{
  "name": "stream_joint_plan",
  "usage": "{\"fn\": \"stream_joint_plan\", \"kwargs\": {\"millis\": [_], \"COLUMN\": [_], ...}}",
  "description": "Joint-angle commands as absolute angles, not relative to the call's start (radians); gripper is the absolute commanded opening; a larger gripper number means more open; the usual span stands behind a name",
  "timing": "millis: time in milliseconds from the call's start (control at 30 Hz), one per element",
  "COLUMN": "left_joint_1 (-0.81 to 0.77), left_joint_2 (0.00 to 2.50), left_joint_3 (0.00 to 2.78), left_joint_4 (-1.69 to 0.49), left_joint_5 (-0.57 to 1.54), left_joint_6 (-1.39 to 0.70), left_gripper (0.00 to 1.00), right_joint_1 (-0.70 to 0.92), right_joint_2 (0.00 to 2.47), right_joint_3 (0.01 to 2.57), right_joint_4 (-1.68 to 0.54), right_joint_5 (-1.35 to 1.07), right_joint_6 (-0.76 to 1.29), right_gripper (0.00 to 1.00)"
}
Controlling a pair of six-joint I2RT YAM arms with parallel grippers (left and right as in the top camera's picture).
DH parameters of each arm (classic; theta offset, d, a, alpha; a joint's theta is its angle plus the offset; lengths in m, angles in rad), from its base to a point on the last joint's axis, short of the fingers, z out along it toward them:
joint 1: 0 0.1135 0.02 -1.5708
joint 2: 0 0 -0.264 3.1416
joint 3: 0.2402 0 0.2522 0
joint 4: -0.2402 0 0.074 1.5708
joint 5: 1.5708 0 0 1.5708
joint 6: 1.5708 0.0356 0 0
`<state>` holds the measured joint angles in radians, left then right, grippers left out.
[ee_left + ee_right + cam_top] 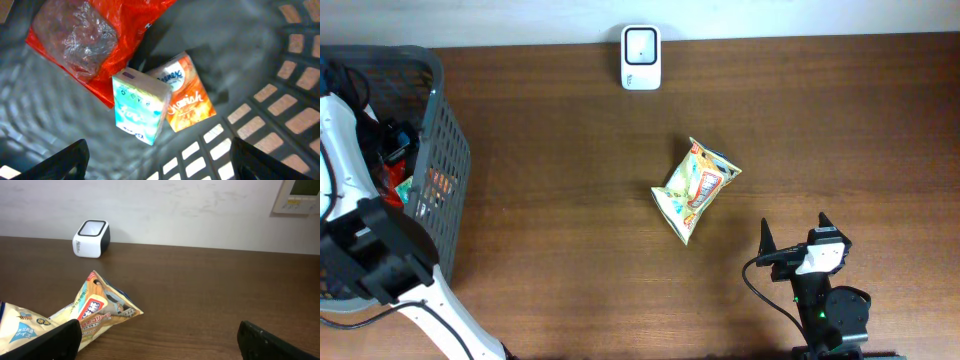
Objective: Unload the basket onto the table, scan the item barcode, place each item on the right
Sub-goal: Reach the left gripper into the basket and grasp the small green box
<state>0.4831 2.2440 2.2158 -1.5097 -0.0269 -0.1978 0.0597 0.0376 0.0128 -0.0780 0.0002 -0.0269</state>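
Since the left hand point(158, 144) hangs inside the basket point(448, 150) at the left edge of the surface point(570, 260), the item to scan is most likely one of the things beneath it. Its fingers stand wide apart with nothing between them.

Right under it lies a teal pack point(139, 106), overlapping an orange pack point(187, 102), and both sit against a red bag point(75, 40) of crinkled plastic. The teal pack looks like pocket tissues in film: light, soft, a little slippery. It would squash under pressure but hardly break. I would take it across its narrow sides near the middle, leaving the flat faces bare for reading. I cannot tell where its barcode sits.

The scanner point(641, 57) stands at the far edge of the surface, about midway along and well apart from the basket.

Right of centre a snack bag point(695, 190) lies flat on the surface, and it may be an item too. It looks puffy and very light, with slick foil and contents that could crush. The flat sealed seam at either end is the safest place to pinch.

At the near right the right hand point(794, 226) is fully spread and empty, near the snack bag but not touching it.
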Motion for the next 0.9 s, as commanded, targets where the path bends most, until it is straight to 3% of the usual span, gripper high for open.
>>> {"fn": "stream_joint_plan", "kwargs": {"millis": [0,100,200,400,500,567,667,867], "left_joint_1": [0.48,0.478,0.478,0.478,0.476,0.476,0.476,0.476], "left_joint_2": [2.31,2.331,2.341,2.341,2.341,2.341,2.341,2.337], "left_joint_3": [2.195,2.161,2.125,2.061,2.061,2.061,2.061,2.101], "left_joint_4": [-1.525,-1.499,-1.467,-1.434,-1.433,-1.433,-1.44,-1.517], "left_joint_5": [-0.049,-0.049,-0.049,-0.049,-0.049,-0.049,-0.05,-0.061], "left_joint_6": [-0.193,-0.193,-0.193,-0.193,-0.193,-0.193,-0.193,-0.193], "left_gripper": [0.86,0.84,0.61,0.35,0.34,0.4,0.0,0.0], "right_joint_1": [0.066,0.066,0.066,0.066,0.066,0.066,0.066,0.066], "right_joint_2": [0.033,0.033,0.033,0.033,0.033,0.033,0.033,0.033], "right_joint_3": [0.006,0.006,0.006,0.006,0.006,0.006,0.006,0.006], "right_joint_4": [-0.082,-0.082,-0.082,-0.082,-0.082,-0.082,-0.082,-0.082], "right_joint_5": [0.009,0.009,0.009,0.009,0.009,0.009,0.009,0.009], "right_joint_6": [-0.026,-0.026,-0.026,-0.026,-0.026,-0.026,-0.026,-0.026], "right_gripper": [0.98,0.98,0.98,0.98,0.98,0.98,0.98,0.98]}}
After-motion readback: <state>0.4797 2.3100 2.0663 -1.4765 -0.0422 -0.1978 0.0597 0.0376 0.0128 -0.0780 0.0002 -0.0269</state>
